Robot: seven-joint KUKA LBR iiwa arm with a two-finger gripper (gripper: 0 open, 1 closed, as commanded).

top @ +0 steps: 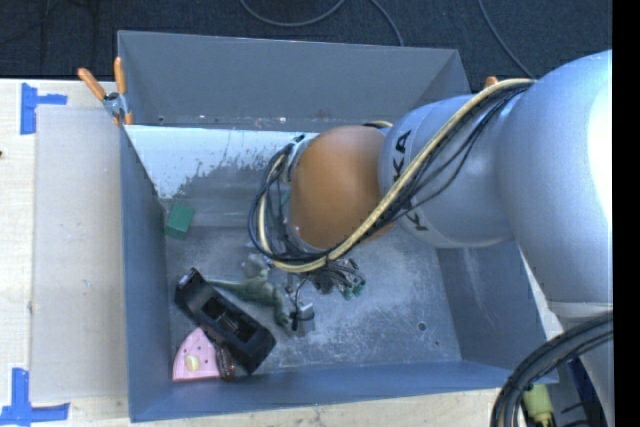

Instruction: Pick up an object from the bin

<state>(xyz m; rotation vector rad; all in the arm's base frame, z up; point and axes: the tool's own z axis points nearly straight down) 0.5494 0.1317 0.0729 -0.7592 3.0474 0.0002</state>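
Observation:
My gripper (297,311) hangs low over the bin floor near the front middle, partly hidden under the arm's orange cover. Just left of it, close against it, lies a dull green, elongated thing (253,288); whether they touch is unclear. A black oblong thing (225,320) lies slantwise further left, towards the front left corner. Against its front end rests a pink wedge with pale dots (196,358).
A small green cube (178,220) sits near the left wall, further back. The arm reaches in from the right and covers the bin's middle and right back. Bare floor shows at the front right and along the back left.

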